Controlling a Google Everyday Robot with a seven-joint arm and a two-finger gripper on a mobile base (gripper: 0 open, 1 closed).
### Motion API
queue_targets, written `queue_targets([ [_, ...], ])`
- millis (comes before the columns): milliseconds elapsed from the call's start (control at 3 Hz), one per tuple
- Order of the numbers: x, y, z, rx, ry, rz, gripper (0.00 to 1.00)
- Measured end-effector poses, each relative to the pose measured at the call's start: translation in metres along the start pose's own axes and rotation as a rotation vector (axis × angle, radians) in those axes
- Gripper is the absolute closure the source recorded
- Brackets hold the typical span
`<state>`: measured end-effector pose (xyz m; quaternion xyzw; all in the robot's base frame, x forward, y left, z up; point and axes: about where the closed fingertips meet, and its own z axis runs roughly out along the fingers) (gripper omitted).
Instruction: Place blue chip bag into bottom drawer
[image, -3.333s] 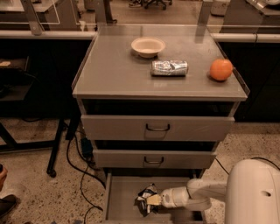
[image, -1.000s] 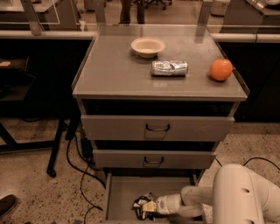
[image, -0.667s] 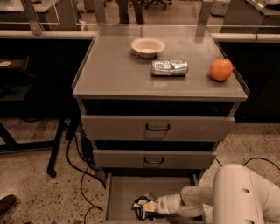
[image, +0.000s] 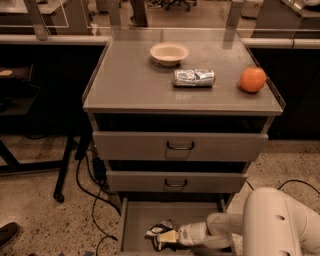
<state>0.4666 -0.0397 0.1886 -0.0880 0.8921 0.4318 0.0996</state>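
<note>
Since 3.3 s ago: gripper (image: 171, 236) lower and slightly left, now well inside the drawer; almost no change over the last second. It is opening at the crinkly dark-blue chip bag (image: 158, 232), whose white-printed foil is crumpled. The bag sits low on the plain floor of the shallow grey metal bottom drawer (image: 134, 220).

Step in hand, as judged: release. You finish parting the gripper, then withdraw without dragging the light film along.

Outward, on the flat grey counter (image: 130, 85): round cream bowl (image: 169, 53), crushed silver can (image: 193, 77), smooth orange fruit (image: 252, 79).
</note>
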Motion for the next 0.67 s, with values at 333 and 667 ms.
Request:
queue_targets([
  [333,0.0000,0.0001,0.0001,0.000,0.000,0.000,0.00],
  [667,0.0000,0.0001,0.0001,0.000,0.000,0.000,0.00],
])
